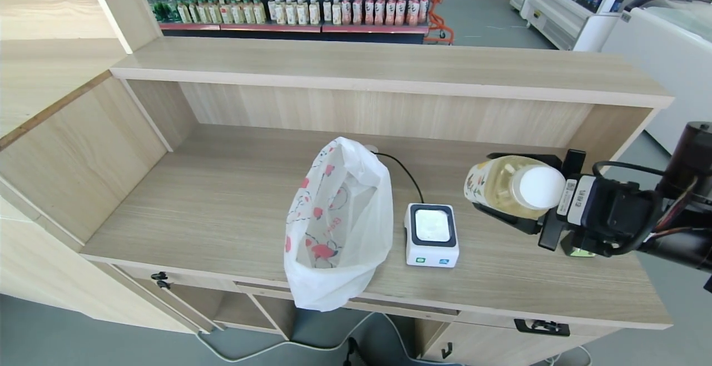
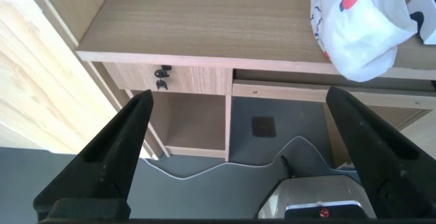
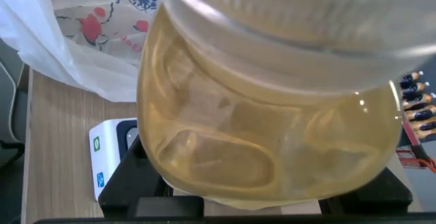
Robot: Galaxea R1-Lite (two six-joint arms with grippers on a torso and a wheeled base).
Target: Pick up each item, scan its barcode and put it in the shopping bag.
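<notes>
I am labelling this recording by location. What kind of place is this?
Most likely a shop checkout counter: shelves of bottled drinks behind, a barcode scanner on the wooden counter, and a plastic shopping bag beside it.

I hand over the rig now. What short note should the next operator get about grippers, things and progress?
Left gripper: open, empty, low in front of the counter.
Right gripper: shut on the bottle, held sideways above the counter, right of the scanner.
Shopping bag stands open left of the scanner.
Done: bottle picked up.
To do, likely: scan it, put it in the bag.
</notes>
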